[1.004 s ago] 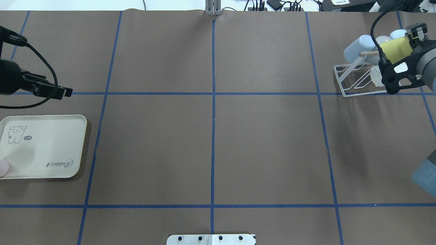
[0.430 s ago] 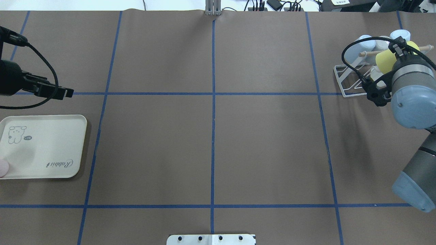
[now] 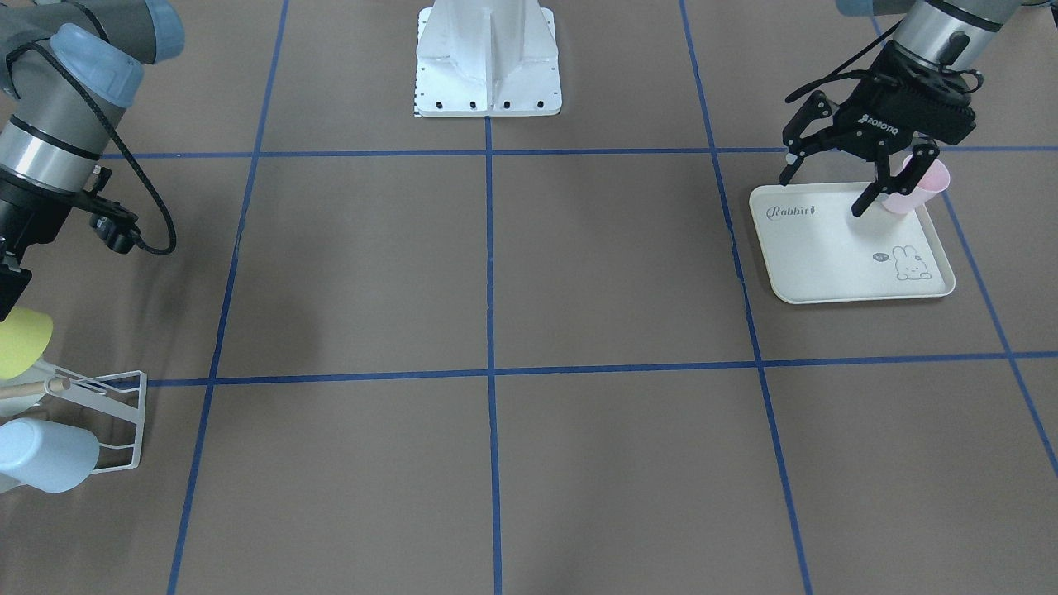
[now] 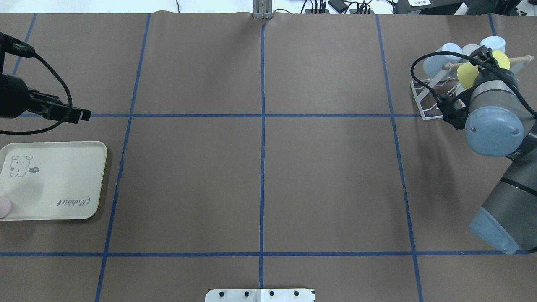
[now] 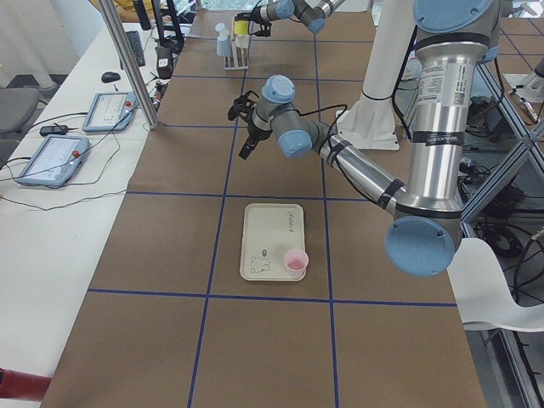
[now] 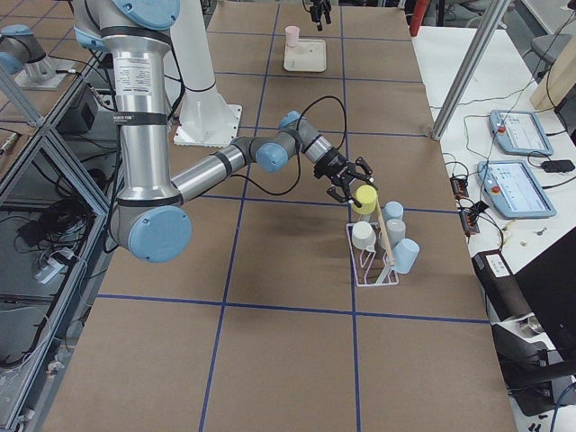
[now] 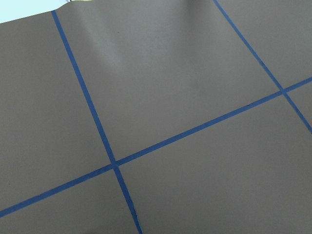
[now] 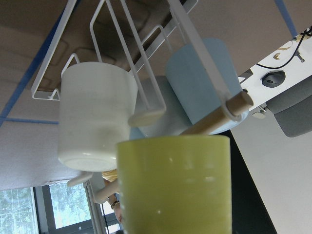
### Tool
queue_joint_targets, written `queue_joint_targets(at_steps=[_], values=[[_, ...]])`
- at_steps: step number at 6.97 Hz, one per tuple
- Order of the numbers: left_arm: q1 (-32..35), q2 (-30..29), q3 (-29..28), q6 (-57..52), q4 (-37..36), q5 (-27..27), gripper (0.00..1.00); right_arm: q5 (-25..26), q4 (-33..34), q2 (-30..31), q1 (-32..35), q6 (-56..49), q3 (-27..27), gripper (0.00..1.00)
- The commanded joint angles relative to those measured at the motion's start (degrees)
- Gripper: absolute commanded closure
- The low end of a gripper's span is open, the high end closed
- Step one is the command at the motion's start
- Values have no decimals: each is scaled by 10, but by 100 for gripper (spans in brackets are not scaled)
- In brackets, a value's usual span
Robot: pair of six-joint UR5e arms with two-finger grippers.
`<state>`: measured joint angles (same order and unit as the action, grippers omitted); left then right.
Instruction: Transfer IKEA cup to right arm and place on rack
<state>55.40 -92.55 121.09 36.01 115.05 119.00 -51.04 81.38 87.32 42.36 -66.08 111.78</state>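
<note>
The right gripper (image 6: 349, 176) is holding the yellow cup (image 8: 173, 187), its jaws closed only as far as the cup wall allows. The pads are not showing in the right wrist view, where the cup is filling the lower centre of the frame. The cup is hanging clear of the table.

Directly beyond the cup, the wooden peg (image 8: 233, 108) of the rack (image 4: 423, 110) is running crosswise. The cup is in front of the peg's middle part; whether the two are touching cannot be told.

Past the peg, a white cup (image 8: 95, 114) and a light-blue cup (image 8: 202, 73) are hanging among the rack's wires. The rack's base is resting on the table (image 7: 195, 68) below the gripper. In the overhead view the right wrist is covering the near part of the rack.

The left gripper (image 3: 823, 195) is standing wide open and gripping nothing, hanging above the table at the opposite end, well apart from the right gripper. Its wrist camera is showing the brown covering, blue tape lines (image 7: 195, 130) and a white surface past the table edge.

On the robot's side of this gripper, apart from it, the cream tray (image 5: 257, 242) is lying flat. A pink cup (image 5: 295, 261) is standing upright on the tray's corner farthest from the fingertips.
</note>
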Motion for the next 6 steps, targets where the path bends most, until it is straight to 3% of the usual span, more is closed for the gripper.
queue_joint_targets(at_steps=[1, 4, 5, 6], values=[[0, 0, 0, 0, 0, 0, 0, 10, -3, -4, -7, 3, -19, 90], [0, -1, -1, 0, 0, 0, 0, 27, -4, -6, -25, 10, -30, 83], [0, -1, 0, 0, 1, 0, 0, 33, -4, -6, -30, 10, -36, 76], [0, -1, 1, 0, 0, 0, 0, 34, -4, -7, -32, 10, -45, 52]])
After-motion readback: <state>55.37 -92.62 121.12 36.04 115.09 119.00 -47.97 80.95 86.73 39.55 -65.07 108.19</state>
